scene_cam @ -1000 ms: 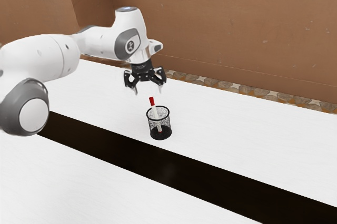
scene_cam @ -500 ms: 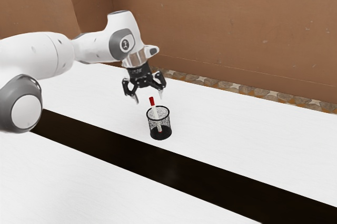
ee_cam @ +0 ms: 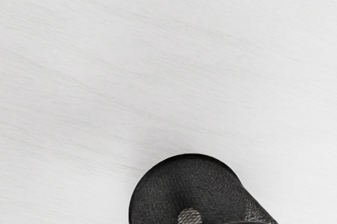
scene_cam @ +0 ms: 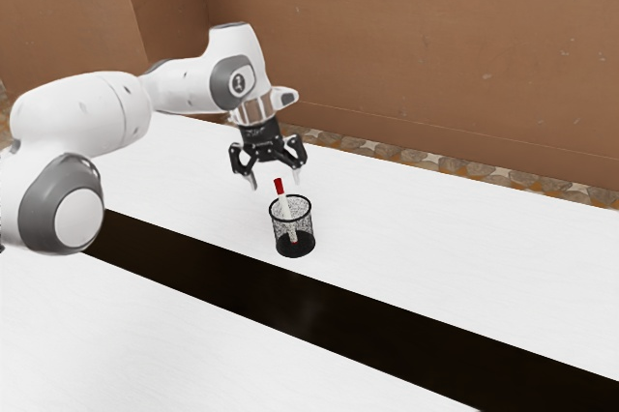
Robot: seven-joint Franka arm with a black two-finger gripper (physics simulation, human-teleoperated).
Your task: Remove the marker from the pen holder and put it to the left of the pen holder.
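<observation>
On the white desk (scene_cam: pixel 435 238), the holder (scene_cam: pixel 306 243) stands upright with the marker (scene_cam: pixel 285 207) leaning inside, red end poking above the rim. Near that end hangs the pincer (scene_cam: pixel 276 179), its two fingers spread apart.

Room, kind unclear | brown walls (scene_cam: pixel 406 54) | stone-patterned edging (scene_cam: pixel 414 156) | white tabletop (scene_cam: pixel 435 238)

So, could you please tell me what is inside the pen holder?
Inside the mesh pen holder leans a red-topped white marker; mesh partly covers its lower part.
</observation>
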